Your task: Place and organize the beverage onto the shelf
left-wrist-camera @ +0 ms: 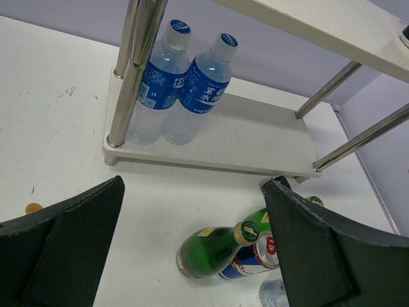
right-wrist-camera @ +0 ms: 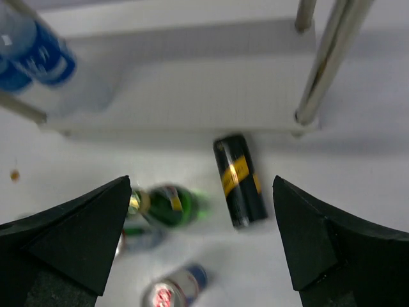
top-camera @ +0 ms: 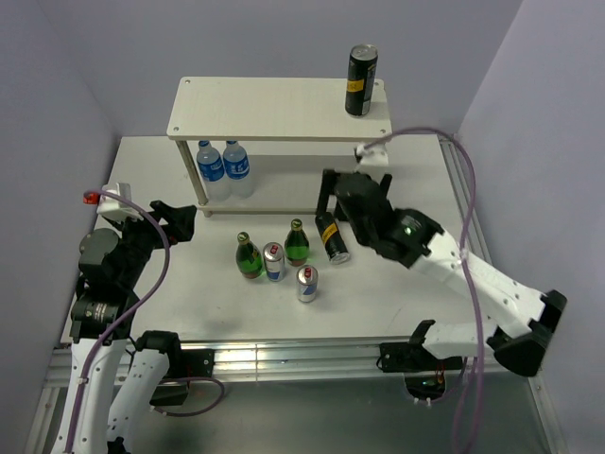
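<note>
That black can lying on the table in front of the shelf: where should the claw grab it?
Probably around the middle of the black can, near its yellow band, coming down from above with one finger on each long side. It lies on its side, so the ends are awkward to reach and the round body could roll. The right claw hangs open close by.

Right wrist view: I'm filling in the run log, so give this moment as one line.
right gripper open over black can on table | left gripper open, empty | second black can on shelf top
</note>
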